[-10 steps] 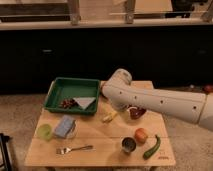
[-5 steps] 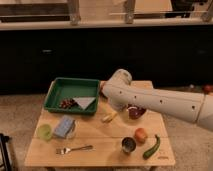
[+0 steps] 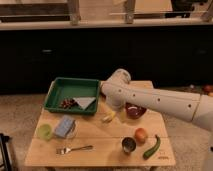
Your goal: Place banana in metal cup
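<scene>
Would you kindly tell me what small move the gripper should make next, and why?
Probably ease the gripper down onto the banana and grasp it: the gripper sits just above the banana, which lies on the table, not yet in the metal cup nearer the front edge.

We see a white arm [image 3: 160,102] with its gripper [image 3: 112,107] just above the pale-yellow banana [image 3: 108,118]. The metal cup [image 3: 129,145] is silver-grey (dark inside). Around them sit a green tray [image 3: 51,97], a dark red bowl [image 3: 136,114], an orange fruit [image 3: 141,134], a dark green vegetable [image 3: 151,147] and a light-green cup [image 3: 45,132] — all on pale wood [image 3: 100,155].
</scene>
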`<state>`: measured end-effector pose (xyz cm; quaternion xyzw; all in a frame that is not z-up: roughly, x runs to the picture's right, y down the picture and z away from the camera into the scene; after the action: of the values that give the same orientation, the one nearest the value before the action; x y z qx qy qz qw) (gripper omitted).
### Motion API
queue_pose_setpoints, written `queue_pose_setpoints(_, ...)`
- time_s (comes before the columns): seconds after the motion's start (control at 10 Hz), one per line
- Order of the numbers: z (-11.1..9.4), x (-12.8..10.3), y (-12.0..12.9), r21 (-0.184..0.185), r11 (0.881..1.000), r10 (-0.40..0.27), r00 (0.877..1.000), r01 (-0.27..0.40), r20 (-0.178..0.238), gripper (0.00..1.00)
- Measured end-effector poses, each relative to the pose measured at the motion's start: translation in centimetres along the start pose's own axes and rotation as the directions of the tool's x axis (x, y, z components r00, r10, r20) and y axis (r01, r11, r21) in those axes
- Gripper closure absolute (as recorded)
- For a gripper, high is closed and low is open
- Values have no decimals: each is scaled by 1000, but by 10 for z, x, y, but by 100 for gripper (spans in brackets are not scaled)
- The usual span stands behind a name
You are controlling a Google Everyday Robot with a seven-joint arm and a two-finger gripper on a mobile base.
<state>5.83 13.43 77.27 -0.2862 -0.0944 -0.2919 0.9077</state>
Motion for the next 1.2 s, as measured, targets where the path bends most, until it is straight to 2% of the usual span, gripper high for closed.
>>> queue_pose_setpoints(0.2,11,-5,-5,7,1000,12,998,-12,54,20)
queue_pose_setpoints(0.6,32,-9,-16,8,999,33,992,-34,122,20)
queue_pose_setpoints(1.2,62,-8,-25,-19,997,76,973,-74,216,20)
